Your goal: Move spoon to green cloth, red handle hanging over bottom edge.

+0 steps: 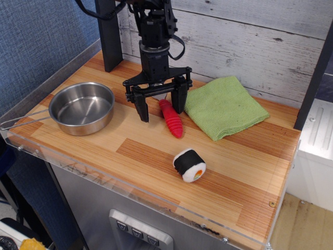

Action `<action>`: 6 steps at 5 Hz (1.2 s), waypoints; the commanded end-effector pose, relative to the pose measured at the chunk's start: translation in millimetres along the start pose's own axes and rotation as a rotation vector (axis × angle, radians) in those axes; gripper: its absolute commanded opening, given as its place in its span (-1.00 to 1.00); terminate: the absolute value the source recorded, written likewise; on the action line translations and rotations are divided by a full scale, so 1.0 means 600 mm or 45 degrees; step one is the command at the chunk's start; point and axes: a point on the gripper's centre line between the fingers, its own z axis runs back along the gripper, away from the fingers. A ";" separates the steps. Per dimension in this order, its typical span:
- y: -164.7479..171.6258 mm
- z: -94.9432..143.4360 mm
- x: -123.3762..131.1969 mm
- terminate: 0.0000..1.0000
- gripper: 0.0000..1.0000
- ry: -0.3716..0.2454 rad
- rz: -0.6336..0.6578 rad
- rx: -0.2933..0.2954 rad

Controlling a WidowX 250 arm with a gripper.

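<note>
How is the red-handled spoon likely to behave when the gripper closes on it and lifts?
The spoon looks rigid, so it should lift as one piece. Its ridged red handle probably gives grip, yet it is rounded and may roll between the fingers. The open gripper straddles the handle's upper end, so the spoon may tilt.

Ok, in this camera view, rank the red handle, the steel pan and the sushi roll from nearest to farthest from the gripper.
1. Red handle: directly under the open gripper, between its fingers.
2. Steel pan: off to the gripper's left in the picture.
3. Sushi roll: toward the table's front edge.

Whitewashed plank wall (250,36) behind a wooden tabletop (156,156), blue textured panel (36,41) at left.
</note>
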 end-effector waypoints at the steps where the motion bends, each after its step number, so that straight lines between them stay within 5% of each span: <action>1: -0.014 0.008 0.008 -1.00 1.00 -0.042 -0.004 -0.050; 2: -0.013 0.011 0.010 -1.00 -1.00 -0.059 0.004 -0.069; 6: -0.014 0.032 0.003 -1.00 -1.00 -0.053 0.031 -0.129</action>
